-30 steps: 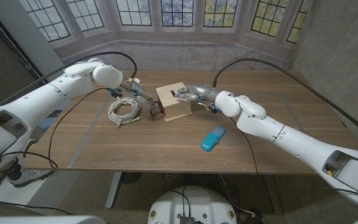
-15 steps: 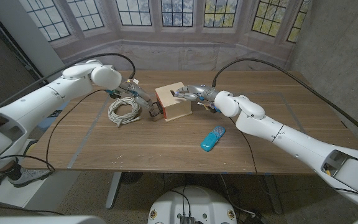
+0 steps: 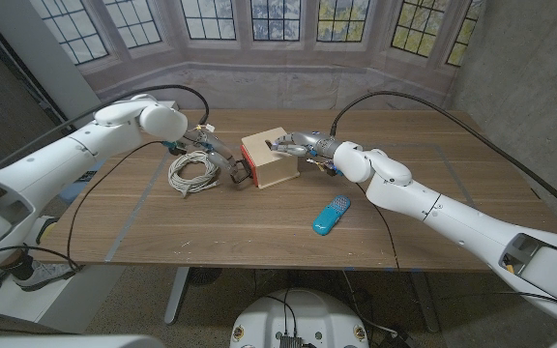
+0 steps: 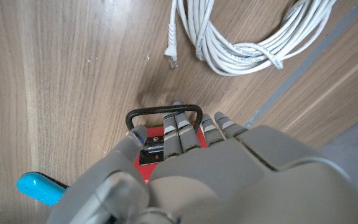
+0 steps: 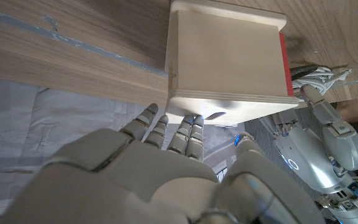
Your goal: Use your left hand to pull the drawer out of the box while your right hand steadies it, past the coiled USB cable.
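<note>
A pale wooden box point(image 3: 273, 160) stands mid-table, its red drawer front point(image 3: 248, 168) facing my left arm and sitting close against the box. The front carries a black loop handle point(image 3: 241, 173), and my left hand point(image 3: 218, 152) has its fingers point(image 4: 178, 131) hooked through the black handle point(image 4: 165, 112) against the red front point(image 4: 159, 142). My right hand point(image 3: 295, 145) rests on the box's top, fingertips point(image 5: 185, 129) touching the box point(image 5: 225, 59). The coiled white USB cable point(image 3: 191, 171) lies just beside my left hand, also seen as the cable point(image 4: 253, 37).
A blue brush-like object point(image 3: 331, 216) lies on the table nearer the front edge, to the right of the box. Black cables trail over the table behind both arms. The table's front half is otherwise bare wood point(image 3: 220, 232).
Almost nothing: my left arm has eased slightly to the left with the handle. The box and my right hand have stayed put.
</note>
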Controlling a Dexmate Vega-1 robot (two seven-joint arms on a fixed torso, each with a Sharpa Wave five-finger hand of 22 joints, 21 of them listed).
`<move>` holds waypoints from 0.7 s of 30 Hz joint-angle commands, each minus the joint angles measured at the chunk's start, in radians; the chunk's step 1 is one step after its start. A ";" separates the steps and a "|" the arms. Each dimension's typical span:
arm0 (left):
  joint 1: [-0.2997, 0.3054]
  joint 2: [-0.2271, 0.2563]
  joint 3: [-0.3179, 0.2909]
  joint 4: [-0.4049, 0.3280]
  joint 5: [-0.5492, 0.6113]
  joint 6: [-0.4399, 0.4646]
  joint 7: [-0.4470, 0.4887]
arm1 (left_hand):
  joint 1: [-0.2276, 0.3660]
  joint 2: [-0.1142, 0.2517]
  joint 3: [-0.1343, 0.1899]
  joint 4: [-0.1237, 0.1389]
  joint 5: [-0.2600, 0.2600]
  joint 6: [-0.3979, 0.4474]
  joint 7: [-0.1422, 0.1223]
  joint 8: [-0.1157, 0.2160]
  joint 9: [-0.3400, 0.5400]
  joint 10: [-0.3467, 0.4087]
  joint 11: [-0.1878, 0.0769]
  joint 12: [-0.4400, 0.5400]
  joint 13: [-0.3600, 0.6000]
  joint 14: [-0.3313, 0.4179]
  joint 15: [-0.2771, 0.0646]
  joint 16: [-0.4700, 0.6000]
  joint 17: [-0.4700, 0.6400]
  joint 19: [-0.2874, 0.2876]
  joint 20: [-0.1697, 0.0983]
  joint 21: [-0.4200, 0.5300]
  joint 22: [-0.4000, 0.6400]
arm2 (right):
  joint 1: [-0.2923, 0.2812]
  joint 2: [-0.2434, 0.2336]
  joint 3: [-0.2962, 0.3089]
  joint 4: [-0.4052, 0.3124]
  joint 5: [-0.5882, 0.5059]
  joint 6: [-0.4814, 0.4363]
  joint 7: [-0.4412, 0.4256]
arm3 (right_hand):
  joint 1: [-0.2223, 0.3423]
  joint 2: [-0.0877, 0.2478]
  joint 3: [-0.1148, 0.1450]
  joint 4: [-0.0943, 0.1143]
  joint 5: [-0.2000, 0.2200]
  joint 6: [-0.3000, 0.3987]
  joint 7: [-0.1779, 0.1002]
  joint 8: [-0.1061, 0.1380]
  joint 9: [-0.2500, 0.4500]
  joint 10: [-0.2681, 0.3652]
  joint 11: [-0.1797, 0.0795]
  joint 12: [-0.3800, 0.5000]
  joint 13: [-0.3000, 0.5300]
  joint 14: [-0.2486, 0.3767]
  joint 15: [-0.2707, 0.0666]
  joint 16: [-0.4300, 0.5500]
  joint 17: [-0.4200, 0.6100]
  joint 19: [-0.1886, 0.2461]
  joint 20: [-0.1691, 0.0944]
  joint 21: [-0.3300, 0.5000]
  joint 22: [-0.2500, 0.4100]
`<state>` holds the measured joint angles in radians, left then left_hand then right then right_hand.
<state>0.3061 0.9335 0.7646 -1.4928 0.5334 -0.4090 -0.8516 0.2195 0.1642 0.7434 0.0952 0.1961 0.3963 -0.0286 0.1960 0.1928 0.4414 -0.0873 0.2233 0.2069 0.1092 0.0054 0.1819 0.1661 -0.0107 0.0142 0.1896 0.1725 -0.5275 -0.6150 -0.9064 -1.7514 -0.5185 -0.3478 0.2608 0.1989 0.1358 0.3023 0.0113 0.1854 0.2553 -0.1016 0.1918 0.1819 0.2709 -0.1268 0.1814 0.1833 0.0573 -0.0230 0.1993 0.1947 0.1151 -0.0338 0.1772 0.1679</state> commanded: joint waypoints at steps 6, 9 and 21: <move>0.069 0.058 -0.048 -0.098 0.002 0.059 0.014 | -0.011 0.002 0.005 0.002 -0.002 -0.005 -0.002 -0.004 0.002 0.005 -0.005 0.001 0.003 0.008 -0.002 0.002 0.002 0.007 0.001 0.007 0.002 | 0.004 0.009 -0.007 0.013 0.002 0.007 -0.015 | -0.008 -0.001 0.007 0.002 0.011 0.004 0.003 -0.002 0.000 0.016 0.015 0.006 0.003 0.005 0.004 0.003 0.001 -0.004 -0.012 0.008 -0.001; 0.081 0.067 -0.056 -0.109 0.000 0.063 0.017 | -0.012 0.002 0.006 0.002 -0.002 -0.006 -0.001 -0.004 0.002 0.004 -0.003 0.000 0.004 0.007 -0.001 0.002 0.002 0.007 0.002 0.007 0.002 | 0.005 0.012 -0.009 0.014 0.002 0.006 -0.015 | -0.008 -0.001 0.008 0.002 0.011 0.004 0.004 -0.001 0.000 0.016 0.016 0.006 0.003 0.005 0.003 0.003 0.001 -0.004 -0.013 0.008 -0.001; 0.138 0.109 -0.091 -0.167 -0.014 0.099 0.021 | -0.013 0.002 0.007 0.000 -0.003 -0.008 -0.001 -0.004 0.002 0.005 -0.003 -0.001 0.004 0.008 -0.001 0.001 0.001 0.007 0.002 0.007 0.002 | 0.008 0.018 -0.018 0.019 -0.005 0.010 -0.017 | -0.008 -0.002 0.011 0.000 0.011 0.005 0.004 -0.001 0.000 0.018 0.017 0.007 0.003 0.007 0.002 0.003 -0.001 -0.003 -0.014 0.009 -0.001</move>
<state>0.3951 1.0057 0.7041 -1.6083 0.5297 -0.3396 -0.8378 0.2104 0.1656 0.7434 0.0952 0.1962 0.3963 -0.0286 0.1922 0.1928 0.4413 -0.0874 0.2233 0.2067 0.1090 0.0054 0.1819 0.1660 -0.0107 0.0142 0.1896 0.1725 -0.5216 -0.6036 -0.9175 -1.7367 -0.5189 -0.3432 0.2471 0.1989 0.1359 0.3079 0.0111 0.1924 0.2552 -0.1016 0.1917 0.1820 0.2710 -0.1269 0.1801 0.1849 0.0573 -0.0230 0.1993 0.1924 0.1152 -0.0339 0.1812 0.1679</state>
